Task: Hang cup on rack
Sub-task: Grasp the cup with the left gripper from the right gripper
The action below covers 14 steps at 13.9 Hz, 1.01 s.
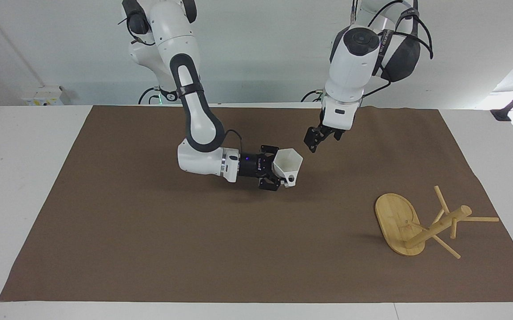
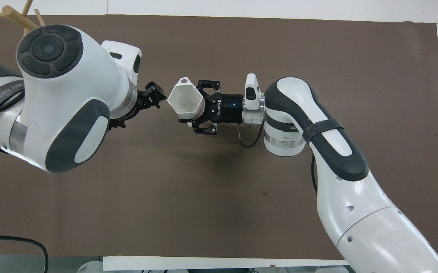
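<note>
My right gripper [image 1: 278, 169] is shut on the white faceted cup [image 1: 289, 162] and holds it well above the middle of the brown mat. The cup is tipped, with its mouth toward the left arm's end and its handle [image 1: 290, 179] on the side away from the robots. In the overhead view the cup [image 2: 184, 100] sits between the right gripper [image 2: 200, 107] and the left gripper [image 2: 154, 96]. My left gripper [image 1: 312, 143] is open, in the air close beside the cup's mouth and apart from it. The bamboo rack [image 1: 434, 226] stands on its oval base [image 1: 394, 215] toward the left arm's end.
The brown mat [image 1: 149, 249] covers most of the white table. In the overhead view the left arm's big joint hides the rack, and only its top pegs [image 2: 12, 13] show at the mat's corner. The left arm's cable hangs over the table's near edge [image 2: 14, 240].
</note>
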Each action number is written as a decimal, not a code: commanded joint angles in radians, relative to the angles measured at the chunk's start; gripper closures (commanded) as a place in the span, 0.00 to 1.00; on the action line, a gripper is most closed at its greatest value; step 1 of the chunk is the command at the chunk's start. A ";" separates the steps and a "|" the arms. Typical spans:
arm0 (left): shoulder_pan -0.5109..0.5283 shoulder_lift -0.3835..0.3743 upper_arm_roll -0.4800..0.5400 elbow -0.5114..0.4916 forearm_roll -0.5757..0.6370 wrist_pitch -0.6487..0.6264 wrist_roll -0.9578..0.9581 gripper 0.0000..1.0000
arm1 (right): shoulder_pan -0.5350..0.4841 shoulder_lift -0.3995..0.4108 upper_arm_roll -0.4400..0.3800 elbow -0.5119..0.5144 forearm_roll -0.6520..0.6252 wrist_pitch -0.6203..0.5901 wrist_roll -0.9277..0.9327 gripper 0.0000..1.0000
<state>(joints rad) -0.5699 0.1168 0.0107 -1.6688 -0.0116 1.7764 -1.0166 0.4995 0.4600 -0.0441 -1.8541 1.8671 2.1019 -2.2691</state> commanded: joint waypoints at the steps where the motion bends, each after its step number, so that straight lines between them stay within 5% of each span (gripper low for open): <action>1: -0.027 0.027 0.015 0.049 -0.016 0.003 -0.048 0.00 | 0.043 -0.004 0.004 0.000 0.056 0.056 -0.036 0.85; 5: -0.042 0.056 0.014 0.063 -0.014 0.014 -0.108 0.01 | 0.057 -0.004 0.006 0.001 0.081 0.078 -0.038 0.84; 11: -0.048 0.041 0.011 0.008 -0.021 0.028 -0.099 0.16 | 0.060 -0.004 0.006 0.004 0.106 0.081 -0.056 0.83; 12: -0.048 0.038 0.011 -0.002 -0.027 0.034 -0.100 0.28 | 0.062 -0.009 0.006 0.004 0.106 0.085 -0.055 0.83; 14: -0.047 0.038 0.011 -0.003 -0.039 0.034 -0.097 0.73 | 0.060 -0.009 0.007 0.006 0.107 0.082 -0.056 0.83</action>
<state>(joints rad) -0.6020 0.1725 0.0100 -1.6427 -0.0327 1.7865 -1.1036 0.5589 0.4600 -0.0417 -1.8495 1.9444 2.1713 -2.3055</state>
